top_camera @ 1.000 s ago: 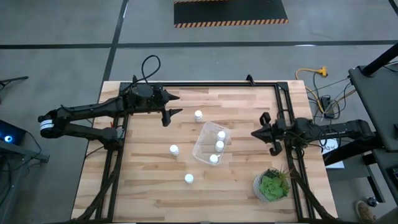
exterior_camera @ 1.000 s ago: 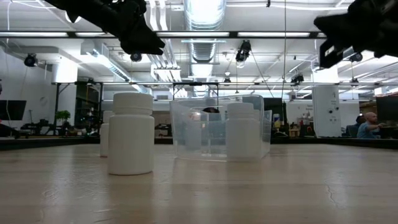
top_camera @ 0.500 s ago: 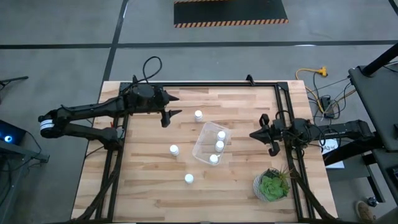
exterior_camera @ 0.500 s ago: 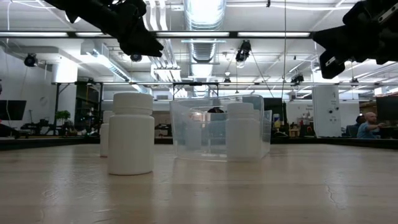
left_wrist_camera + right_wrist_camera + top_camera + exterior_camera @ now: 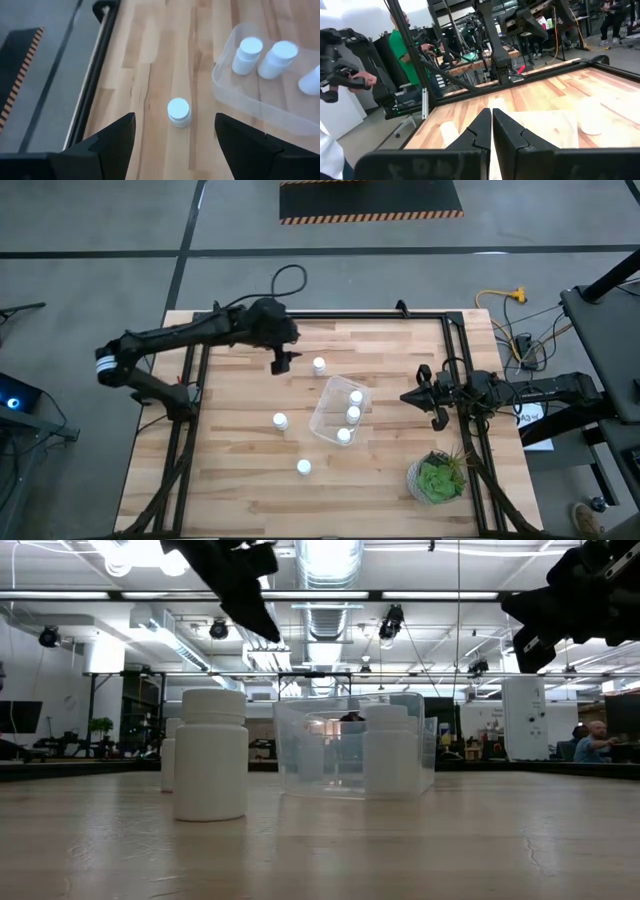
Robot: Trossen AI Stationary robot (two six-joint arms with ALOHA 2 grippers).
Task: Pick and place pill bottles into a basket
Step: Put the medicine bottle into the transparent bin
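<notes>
Your left gripper (image 5: 284, 361) hangs above the table (image 5: 230, 480) with its fingers (image 5: 112, 142) spread wide and nothing between them. Just ahead of it stands one bottle (image 5: 319, 365), upright and alone on the bare wood; in the left wrist view that same bottle (image 5: 179, 111) sits between the two open fingers but farther out, not touched by either.

Beyond that bottle and slightly to the side lies the clear bin (image 5: 327, 423), set at an angle on the table. Three bottles stand inside it in a row: one (image 5: 356, 397) nearest your left gripper's side, one in the middle (image 5: 353, 414), and one at the far end (image 5: 344, 435).

Two more bottles stand outside the bin, well away from your left gripper: one (image 5: 280, 420) beside the bin's long wall, the other (image 5: 303, 467) farther off toward the table's near edge.

Your right gripper (image 5: 424, 394) waits on the opposite side of the bin, clear of it, its fingers (image 5: 475, 131) pressed together and holding nothing. A potted plant (image 5: 437, 477) sits near that arm.
</notes>
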